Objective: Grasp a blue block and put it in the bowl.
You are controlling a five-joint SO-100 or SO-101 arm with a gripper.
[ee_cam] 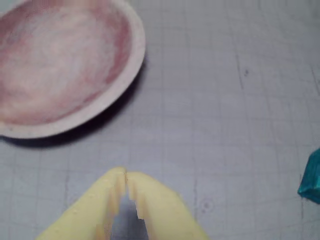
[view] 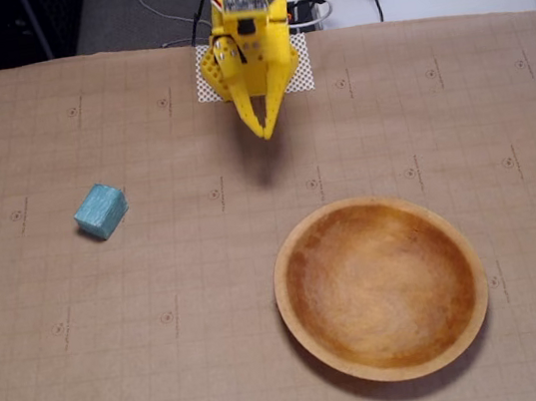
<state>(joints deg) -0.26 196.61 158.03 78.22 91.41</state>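
Item: yellow two-finger gripper, jaws narrowed until the tips almost meet, holding nothing, hanging above the gridded brown paper mat near the arm's base. Item: blue block, lying on the mat toward the left edge of the fixed view, well apart from the gripper; in the wrist view only a teal corner shows at the right edge. Step judged in hand: the reach. Advised: swing toward the block, spread the jaws before descending, straddle opposite flat faces squarely. Item: round wooden bowl, lower right of the fixed view, empty.
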